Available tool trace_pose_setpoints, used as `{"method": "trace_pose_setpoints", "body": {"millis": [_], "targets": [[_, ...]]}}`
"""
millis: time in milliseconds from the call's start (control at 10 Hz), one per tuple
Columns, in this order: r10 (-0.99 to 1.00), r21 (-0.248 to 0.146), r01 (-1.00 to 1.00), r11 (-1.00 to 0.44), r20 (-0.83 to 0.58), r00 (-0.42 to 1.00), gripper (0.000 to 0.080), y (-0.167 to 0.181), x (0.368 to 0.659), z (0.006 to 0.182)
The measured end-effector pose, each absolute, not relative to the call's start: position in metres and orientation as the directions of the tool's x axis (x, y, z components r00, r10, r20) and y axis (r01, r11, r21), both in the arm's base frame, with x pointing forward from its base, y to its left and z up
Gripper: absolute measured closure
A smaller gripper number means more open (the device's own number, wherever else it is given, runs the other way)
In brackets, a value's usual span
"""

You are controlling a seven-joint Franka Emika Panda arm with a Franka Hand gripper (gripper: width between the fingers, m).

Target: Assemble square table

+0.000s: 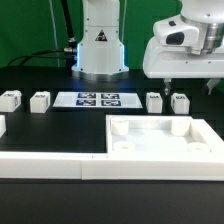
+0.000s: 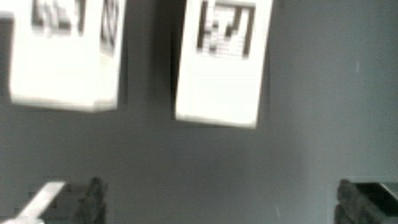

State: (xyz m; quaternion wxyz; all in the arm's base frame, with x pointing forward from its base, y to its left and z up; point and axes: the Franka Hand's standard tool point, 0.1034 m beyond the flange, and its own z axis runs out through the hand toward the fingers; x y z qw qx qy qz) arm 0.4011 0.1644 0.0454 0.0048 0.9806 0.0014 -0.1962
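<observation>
Square table parts lie spread on the black tabletop [image 1: 50, 130]. The square plate [image 1: 150, 121] sits toward the near edge, on the exterior view's right, with its raised rim up and round sockets in its corners. Just in front of it the long white rail [image 1: 50, 168] runs along the near edge; whether the plate and the rail touch I cannot tell. A row of short parts lies across the middle. The first leg [image 1: 10, 99] and second leg [image 1: 40, 101] are toward the exterior view's left edge, and the marker board [image 1: 98, 99] lies flat between the two pairs. The third leg [image 1: 154, 101] and fourth leg [image 1: 180, 102] stand just beyond the plate's far rim, apart from each other. Bare surface is open between the left pair and the rail, and a narrow dark strip separates the right pair from the plate. The arm's base [image 1: 100, 45] stands by the middle of the far edge. The hand [image 1: 190, 84] hangs above the right pair with its fingers [image 1: 167, 82] spread wide, holding and touching nothing. In the wrist view the hand [image 2: 222, 200] shows both fingers [image 2: 71, 200] far apart over dark surface, with a pair of tagged legs [image 2: 228, 60] ahead of them, blurred.
</observation>
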Motion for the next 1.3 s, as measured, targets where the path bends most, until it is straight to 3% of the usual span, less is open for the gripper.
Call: {"method": "trace_pose_setpoints", "body": {"millis": [200,600,900,1300], "targets": [[-0.076,0.018,-0.079,-0.997,-0.563,0.823,0.0150,0.171,0.392,0.044],[-0.070,0.036,-0.065,-0.997,-0.730,0.680,0.0150,0.168,0.391,0.035],[-0.088,0.035,-0.102,-0.994,-0.811,0.578,0.0150,0.170,0.383,0.023],[-0.092,0.051,-0.091,-0.995,-0.834,0.545,0.0150,0.180,0.366,0.009]]}}
